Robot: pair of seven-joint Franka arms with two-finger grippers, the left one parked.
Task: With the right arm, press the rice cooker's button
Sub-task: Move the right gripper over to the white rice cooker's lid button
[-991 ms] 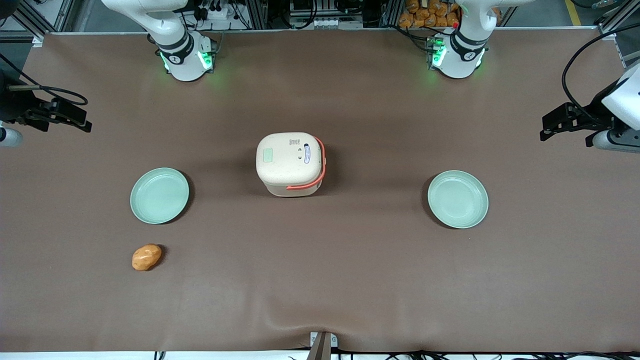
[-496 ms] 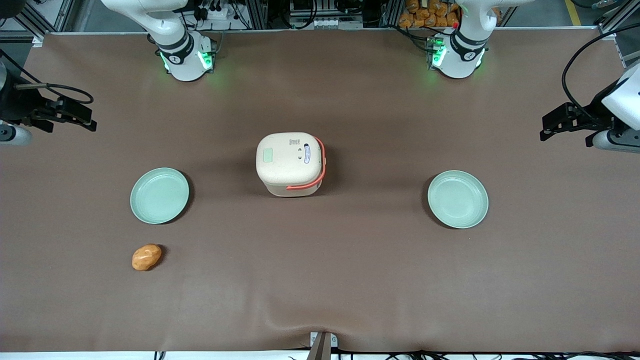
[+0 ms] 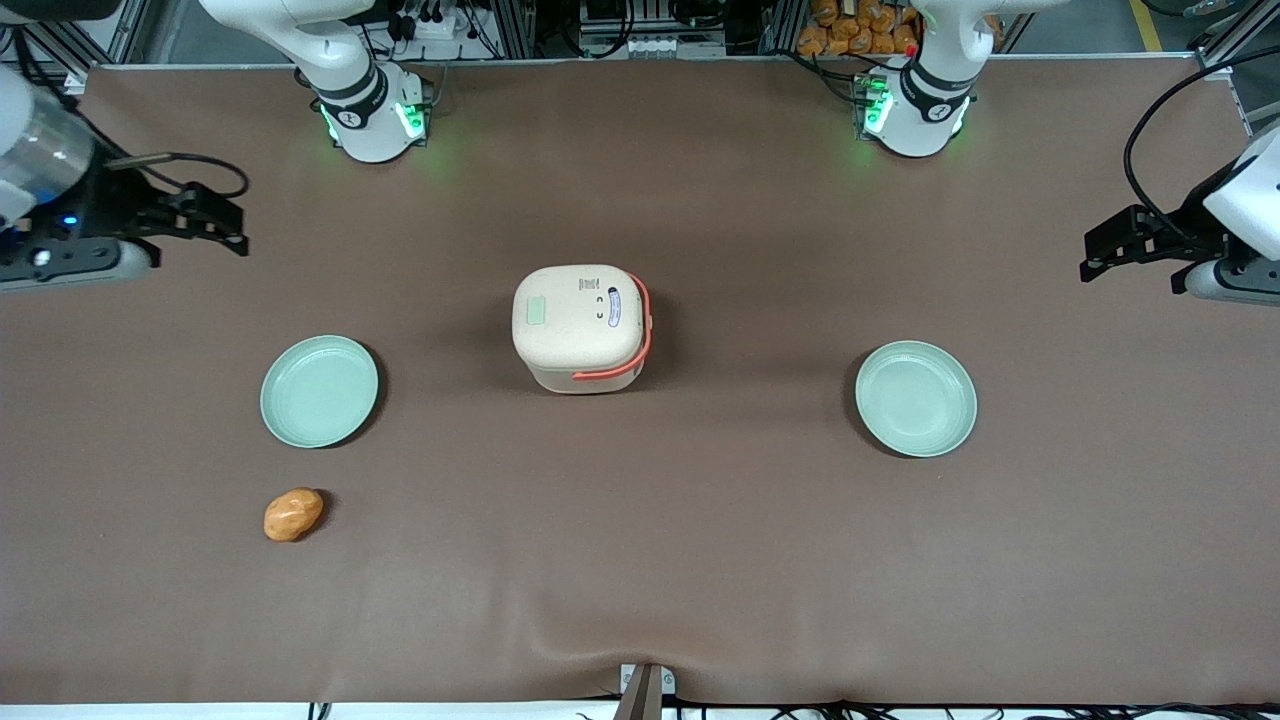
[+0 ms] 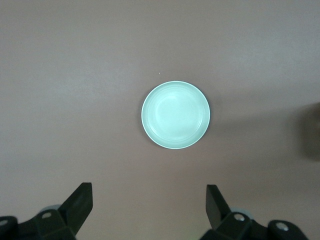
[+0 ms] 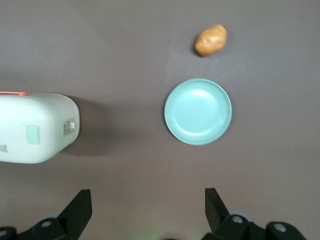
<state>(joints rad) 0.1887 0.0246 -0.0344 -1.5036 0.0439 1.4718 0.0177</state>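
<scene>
The rice cooker [image 3: 582, 327] is sitting mid-surface [image 3: 640, 560], its button [image 3: 536, 311] uncovered. The right arm's pincer [image 3: 232, 228], fingers spread wide and holding nothing, is hovering well apart toward the working arm's end. A green plate [image 3: 319, 390] and a potato [image 3: 293, 514] are lying nearer the front camera, neither blocking the cooker.

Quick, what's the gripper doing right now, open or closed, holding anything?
Gripper: open and empty, up over the working arm's end of the table, well short of the rice cooker and its button.
</scene>
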